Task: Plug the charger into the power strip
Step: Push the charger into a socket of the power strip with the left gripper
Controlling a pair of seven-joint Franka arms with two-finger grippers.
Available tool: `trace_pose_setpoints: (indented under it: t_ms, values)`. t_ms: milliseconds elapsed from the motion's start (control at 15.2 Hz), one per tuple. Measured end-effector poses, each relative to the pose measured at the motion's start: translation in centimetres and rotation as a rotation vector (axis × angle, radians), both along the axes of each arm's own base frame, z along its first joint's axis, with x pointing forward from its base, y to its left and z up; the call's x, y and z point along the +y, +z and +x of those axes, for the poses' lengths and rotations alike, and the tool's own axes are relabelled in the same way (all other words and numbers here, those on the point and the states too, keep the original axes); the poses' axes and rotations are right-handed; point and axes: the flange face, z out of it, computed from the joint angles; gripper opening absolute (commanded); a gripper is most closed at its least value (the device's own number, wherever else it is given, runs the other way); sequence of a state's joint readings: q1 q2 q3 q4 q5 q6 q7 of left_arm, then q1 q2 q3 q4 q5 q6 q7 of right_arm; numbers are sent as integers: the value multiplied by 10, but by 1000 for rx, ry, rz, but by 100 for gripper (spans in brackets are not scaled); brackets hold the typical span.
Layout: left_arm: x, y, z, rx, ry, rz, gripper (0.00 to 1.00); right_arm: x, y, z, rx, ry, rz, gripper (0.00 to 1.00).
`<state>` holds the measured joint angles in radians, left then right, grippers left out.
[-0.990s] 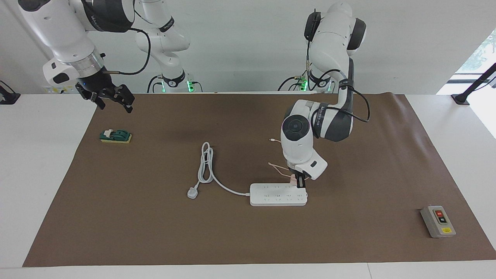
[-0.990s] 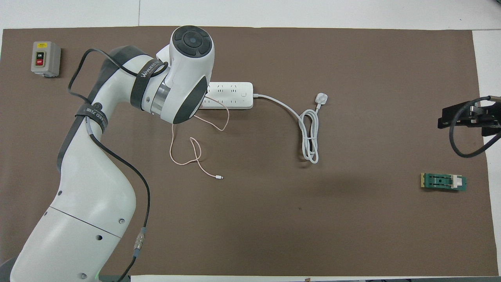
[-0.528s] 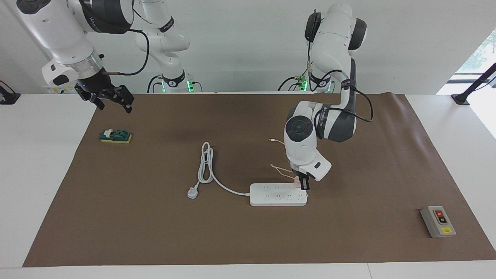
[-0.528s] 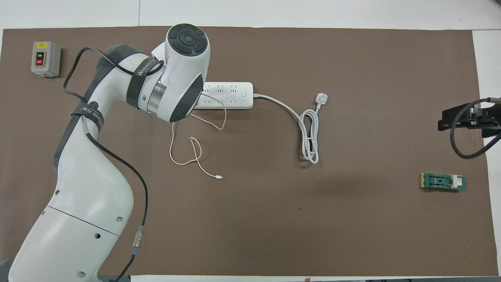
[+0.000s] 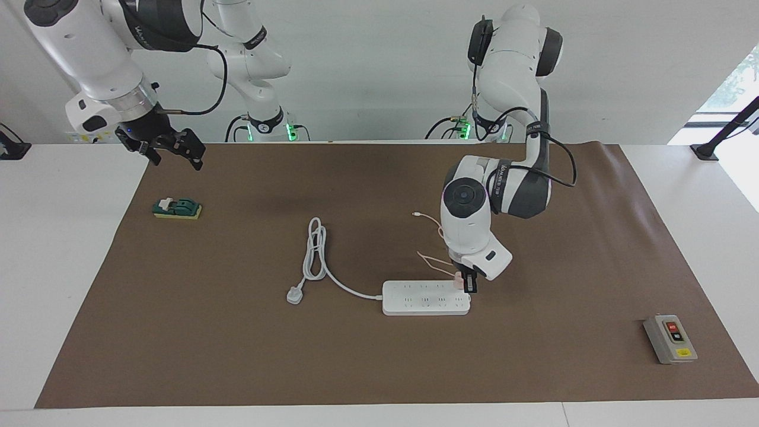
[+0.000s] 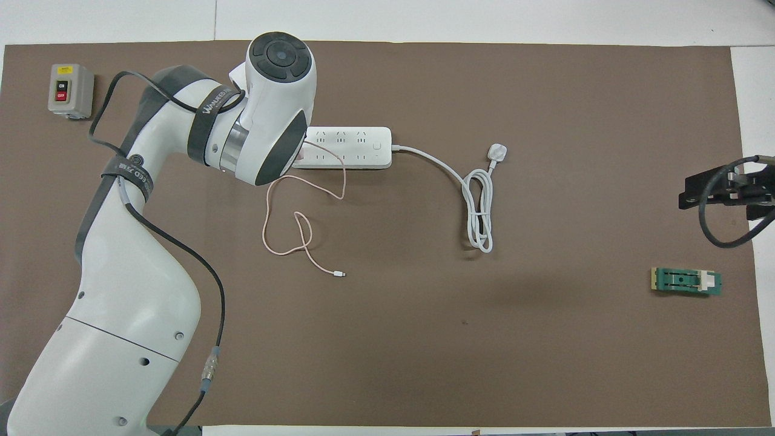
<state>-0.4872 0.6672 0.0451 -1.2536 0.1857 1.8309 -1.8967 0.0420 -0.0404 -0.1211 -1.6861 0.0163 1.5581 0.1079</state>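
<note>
Pale pink charger (image 5: 457,279), white power strip (image 5: 426,298), grey box (image 5: 670,338) with red and black buttons, brown mat (image 5: 533,356)

Your left arm reached out low over the table, wrist bent down, and your left gripper (image 5: 468,284) pointed straight down with its fingers clamped on the charger. Your right arm waited raised, its right gripper (image 5: 172,150) tilted downward, fingers spread apart.
</note>
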Motion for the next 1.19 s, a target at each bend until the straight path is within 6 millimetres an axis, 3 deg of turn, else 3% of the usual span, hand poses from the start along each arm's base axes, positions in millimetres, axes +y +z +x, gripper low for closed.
trace_pose_setpoints:
  t_ms: [1188]
  values:
    - [5, 3, 8, -2, -47, -77, 0, 3, 5, 0, -4, 6, 0, 100]
